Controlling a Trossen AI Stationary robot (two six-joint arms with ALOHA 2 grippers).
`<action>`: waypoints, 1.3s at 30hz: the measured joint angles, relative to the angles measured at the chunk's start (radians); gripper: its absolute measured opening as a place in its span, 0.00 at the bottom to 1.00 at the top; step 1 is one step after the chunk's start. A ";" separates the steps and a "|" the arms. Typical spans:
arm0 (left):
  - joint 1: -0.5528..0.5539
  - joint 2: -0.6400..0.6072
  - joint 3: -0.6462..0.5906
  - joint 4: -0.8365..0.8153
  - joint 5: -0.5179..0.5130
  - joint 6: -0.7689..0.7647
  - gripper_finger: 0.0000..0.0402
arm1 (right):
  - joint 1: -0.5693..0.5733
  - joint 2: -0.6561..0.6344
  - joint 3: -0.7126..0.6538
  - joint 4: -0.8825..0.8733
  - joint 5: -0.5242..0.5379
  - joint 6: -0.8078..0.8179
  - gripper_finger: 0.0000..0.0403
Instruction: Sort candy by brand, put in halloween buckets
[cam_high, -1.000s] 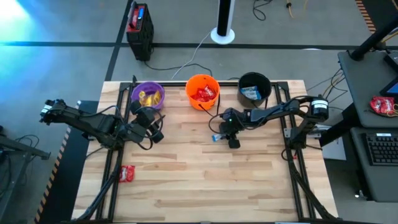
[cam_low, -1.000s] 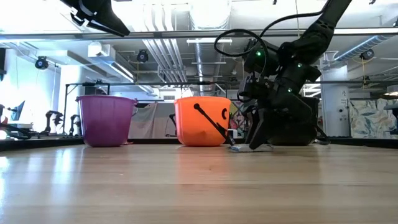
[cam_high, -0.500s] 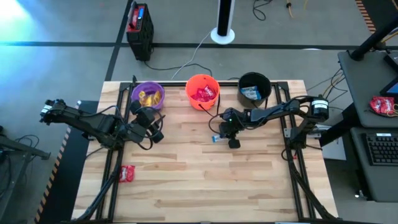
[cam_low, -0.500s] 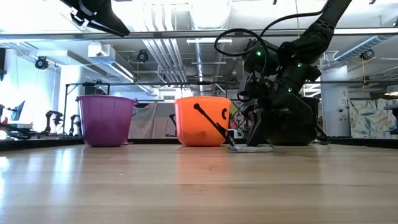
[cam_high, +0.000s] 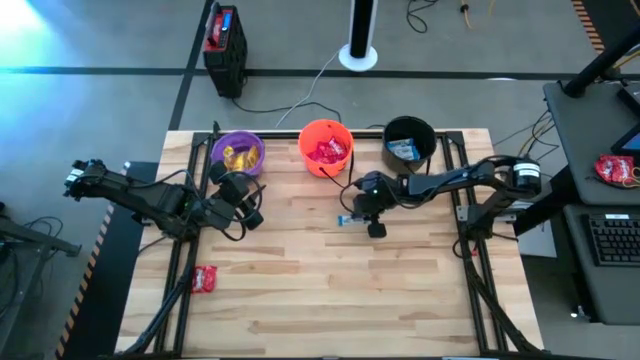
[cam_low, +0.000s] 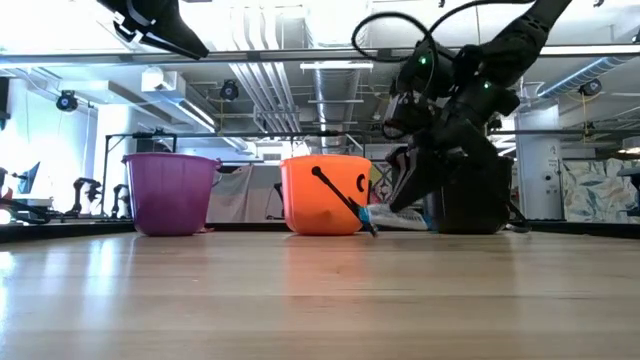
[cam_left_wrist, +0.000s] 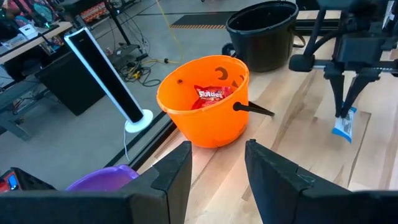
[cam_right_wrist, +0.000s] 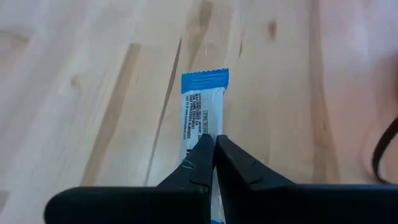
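The wooden tabletop (cam_high: 300, 290) carries three buckets in a row along its far edge: the purple bucket (cam_high: 237, 154) with yellow packets inside, the orange bucket (cam_high: 326, 147) with red packets inside and a thin black handle hanging down its front, and the black bucket (cam_high: 409, 141) with a blue-and-white packet inside. The left arm waits over the left side of the tabletop, just in front of the purple bucket, and its left gripper (cam_high: 252, 213) is released, the two fingers standing apart in its wrist view. The right arm reaches in from the right side toward the middle of the tabletop, in front of the gap between the orange and black buckets. Its right gripper (cam_high: 365, 217) is clenched on a blue-and-white candy packet (cam_right_wrist: 200, 115), the fingertips pinching the middle of it; in the low view the packet (cam_low: 392, 217) hangs clear of the wood. A lone red candy packet (cam_high: 205, 279) lies flat near the tabletop's front left corner, well apart from both grippers.
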 joint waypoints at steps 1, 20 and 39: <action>0.000 0.000 0.000 0.000 0.000 0.000 0.33 | 0.001 -0.008 0.000 0.001 0.001 0.001 0.02; 0.000 0.000 -0.004 0.030 0.000 0.000 0.33 | 0.010 -0.370 0.000 -0.001 1.149 0.085 0.02; 0.000 0.000 -0.004 0.061 0.008 -0.004 0.33 | -0.284 -0.322 0.001 -0.139 1.134 0.586 0.09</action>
